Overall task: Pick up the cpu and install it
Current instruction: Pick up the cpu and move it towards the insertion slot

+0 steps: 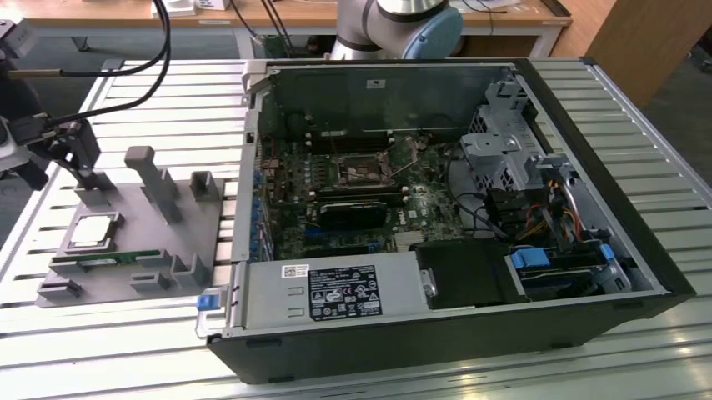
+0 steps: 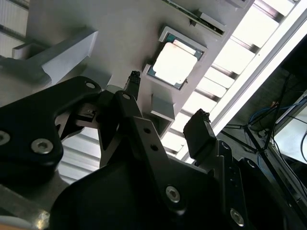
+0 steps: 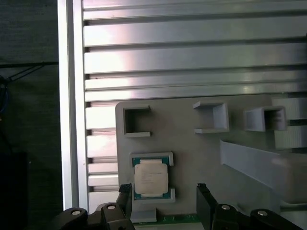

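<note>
Zero of the actual job looks done to me. The cpu (image 1: 92, 232) is sitting flat, shiny side up, in its little square pocket on the grey holder (image 1: 133, 212). That holder lies on the slatted table (image 1: 167, 92), off to the exterior view's left of the open PC case (image 1: 445, 342). The socket (image 1: 365, 172) in the middle of the motherboard looks bare from where I'm standing, though it's hard to make out much down there. So both the pick and the install are left, as far as I can judge. In both wrist views the fingers (image 3: 125, 195) are spread wide apart with nothing between them, just air and the grey holder underneath. In the first wrist view the cpu (image 3: 151, 178) lies just past the fingertips and lines up with the gap between them, but not centred. It sits close to one finger and well off from the other one (image 3: 204, 197). In the second wrist view it's the same story. The chip (image 2: 175, 62) is out beyond the tips of the fingers (image 2: 133, 80), clearly apart from them and not touching. My read is that they're hanging above the holder rather than down around the chip. The green memory stick (image 1: 106, 258) lies in its own slot near the cpu, untouched.
</note>
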### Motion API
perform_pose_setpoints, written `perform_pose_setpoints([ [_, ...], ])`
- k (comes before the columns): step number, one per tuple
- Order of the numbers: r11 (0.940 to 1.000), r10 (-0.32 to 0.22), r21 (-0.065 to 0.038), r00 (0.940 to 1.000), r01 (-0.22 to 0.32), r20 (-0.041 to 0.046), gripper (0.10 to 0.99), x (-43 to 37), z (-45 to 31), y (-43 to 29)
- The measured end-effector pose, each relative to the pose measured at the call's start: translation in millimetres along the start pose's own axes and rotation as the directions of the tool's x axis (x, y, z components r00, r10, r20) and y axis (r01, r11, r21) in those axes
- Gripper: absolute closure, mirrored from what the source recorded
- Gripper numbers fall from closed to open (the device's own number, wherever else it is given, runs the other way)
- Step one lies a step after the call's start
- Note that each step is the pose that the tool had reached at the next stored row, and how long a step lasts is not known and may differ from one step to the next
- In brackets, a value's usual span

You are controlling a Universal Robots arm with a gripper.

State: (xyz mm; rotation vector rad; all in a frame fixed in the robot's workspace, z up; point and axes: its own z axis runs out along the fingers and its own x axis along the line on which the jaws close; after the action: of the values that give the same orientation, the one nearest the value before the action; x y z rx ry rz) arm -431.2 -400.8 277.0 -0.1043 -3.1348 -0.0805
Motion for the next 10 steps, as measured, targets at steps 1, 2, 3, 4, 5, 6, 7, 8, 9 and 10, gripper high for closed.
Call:
perform_pose_setpoints([
  [1,1.0000,0.000,0.000,1.0000,0.000,0.0000,0.443,0.0,0.6,0.0],
  [2,1.0000,0.000,0.000,1.0000,0.000,0.0000,0.443,0.0,1.2,-0.1],
  [3,1.0000,0.000,0.000,1.0000,0.000,0.0000,0.443,0.0,1.8,-0.1],
  [4,1.0000,0.000,0.000,1.0000,0.000,0.0000,0.443,0.0,2.4,-0.1],
  [5,1.0000,0.000,0.000,1.0000,0.000,0.0000,0.443,0.0,3.0,-0.2],
  [6,1.0000,0.000,0.000,1.0000,0.000,-0.0001,0.443,0.0,3.6,-0.2],
  [7,1.0000,0.000,0.000,1.0000,0.000,-0.0001,0.443,0.0,4.2,-0.2],
  [8,1.0000,0.000,0.000,1.0000,0.000,-0.0001,0.443,0.0,4.8,-0.3],
  [9,1.0000,0.000,0.000,1.0000,0.000,-0.0001,0.443,0.0,5.4,-0.3],
  [10,1.0000,0.000,0.000,1.0000,0.000,-0.0002,0.443,0.0,6.0,-0.3],
])
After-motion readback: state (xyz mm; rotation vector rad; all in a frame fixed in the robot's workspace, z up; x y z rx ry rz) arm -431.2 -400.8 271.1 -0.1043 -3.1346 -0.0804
